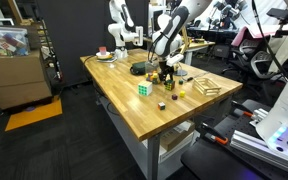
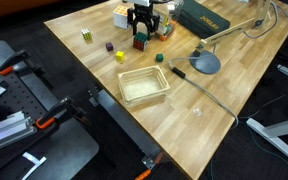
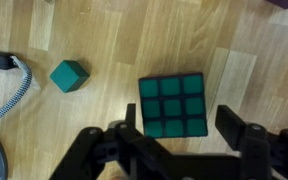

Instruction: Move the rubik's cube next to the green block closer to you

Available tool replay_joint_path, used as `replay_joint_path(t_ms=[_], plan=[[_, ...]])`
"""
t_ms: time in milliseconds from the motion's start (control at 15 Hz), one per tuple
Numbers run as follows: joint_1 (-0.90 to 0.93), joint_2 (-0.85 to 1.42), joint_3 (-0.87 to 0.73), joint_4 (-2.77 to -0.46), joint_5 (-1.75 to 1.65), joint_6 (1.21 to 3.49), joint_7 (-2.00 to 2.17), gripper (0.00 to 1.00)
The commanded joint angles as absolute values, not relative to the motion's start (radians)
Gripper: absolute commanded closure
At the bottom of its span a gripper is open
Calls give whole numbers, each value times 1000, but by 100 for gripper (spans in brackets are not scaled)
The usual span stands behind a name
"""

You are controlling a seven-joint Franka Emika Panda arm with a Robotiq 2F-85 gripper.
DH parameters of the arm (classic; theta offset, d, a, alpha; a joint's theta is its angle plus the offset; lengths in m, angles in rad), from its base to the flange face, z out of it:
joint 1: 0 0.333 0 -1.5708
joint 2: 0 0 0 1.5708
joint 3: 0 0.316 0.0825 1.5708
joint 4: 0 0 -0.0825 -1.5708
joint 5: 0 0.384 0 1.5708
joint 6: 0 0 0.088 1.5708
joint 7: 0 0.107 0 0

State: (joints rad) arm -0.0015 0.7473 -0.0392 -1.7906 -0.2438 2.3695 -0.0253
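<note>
Black fingers [image 3: 239,135] of the Robotiq gripper [image 3: 184,142] spread wide, nothing held, hanging right over the small puzzle cube with dark gridlines and a green face up [image 3: 172,107], one finger off each side of it, not closed on it. Sits flat on the pale wooden plank tabletop [image 3: 254,60], near the little solid green block [image 3: 69,75], a strip of bare wood between the two. Probably light hard plastic, rigid, kinda slick on the faces, so best squeezed square across two opposite flat sides around the middle layer, not on the corners. Could twist a layer or squirt out under an off-centre pinch tbh. Only a little opening to spare by the look of it. Around it: grey cable [image 3: 19,88] curling past the green block, maybe close enough to snag on a sloppy drag. Further out in an exterior view, a tiny dark red block [image 2: 109,45], a small yellow block [image 2: 122,57] and a pale wooden tray [image 2: 144,85], all apart from the cube. Can't tell which of those lies on the pull path.
</note>
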Motion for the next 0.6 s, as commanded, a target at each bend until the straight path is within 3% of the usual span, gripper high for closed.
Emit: replay_joint_path(t_ms=[0, 533], plan=[[-14, 750, -22, -1775, -201, 2337, -69, 51], [28, 665, -86, -1866, -206, 2365, 62, 98]])
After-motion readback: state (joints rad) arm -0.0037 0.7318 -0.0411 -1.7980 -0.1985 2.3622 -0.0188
